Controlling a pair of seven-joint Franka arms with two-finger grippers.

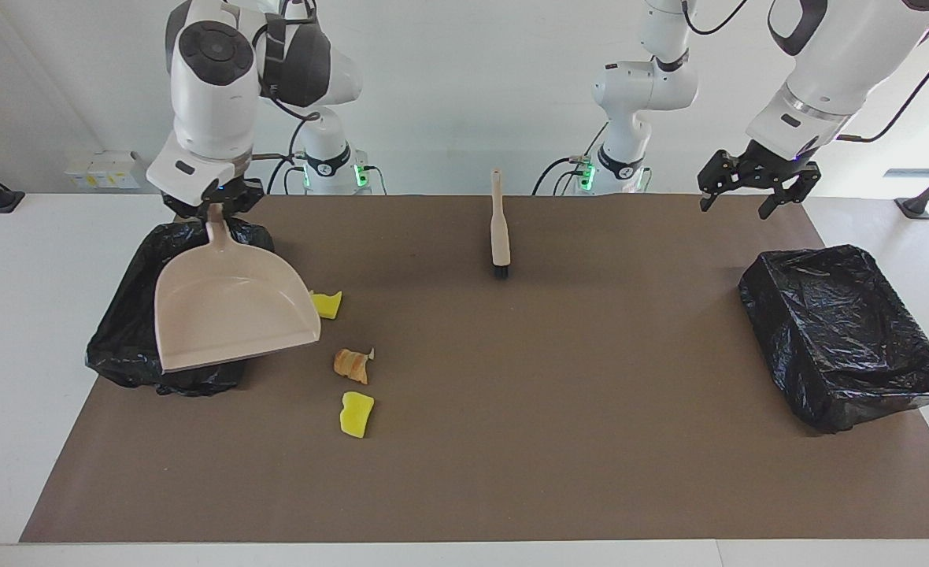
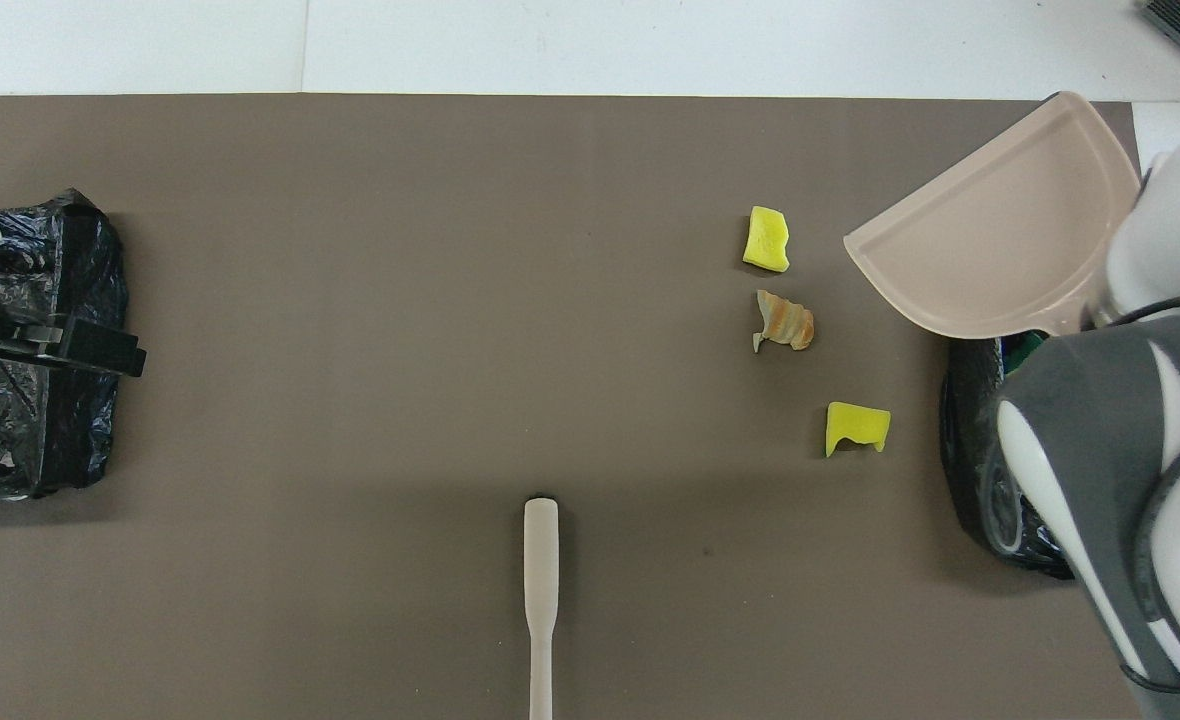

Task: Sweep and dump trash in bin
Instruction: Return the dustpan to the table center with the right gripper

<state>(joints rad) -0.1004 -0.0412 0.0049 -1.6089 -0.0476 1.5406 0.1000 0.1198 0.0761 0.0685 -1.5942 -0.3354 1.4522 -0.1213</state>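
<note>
My right gripper [image 1: 214, 209] is shut on the handle of the beige dustpan [image 1: 232, 315]. The pan hangs level and empty over the black-bagged bin [image 1: 122, 331] at the right arm's end, hiding what lies in it. Three pieces of trash lie on the brown mat beside that bin: a yellow sponge piece [image 1: 327, 304] by the pan's edge, a tan bread-like chunk [image 1: 352, 365], and another yellow sponge piece [image 1: 356, 414]. My left gripper [image 1: 736, 201] hangs open and empty in the air at the left arm's end.
A wooden-handled brush [image 1: 500, 228] lies on the mat midway between the arms, close to the robots. A second black-bagged bin [image 1: 846, 335] stands at the left arm's end. White table [image 1: 31, 283] borders the mat.
</note>
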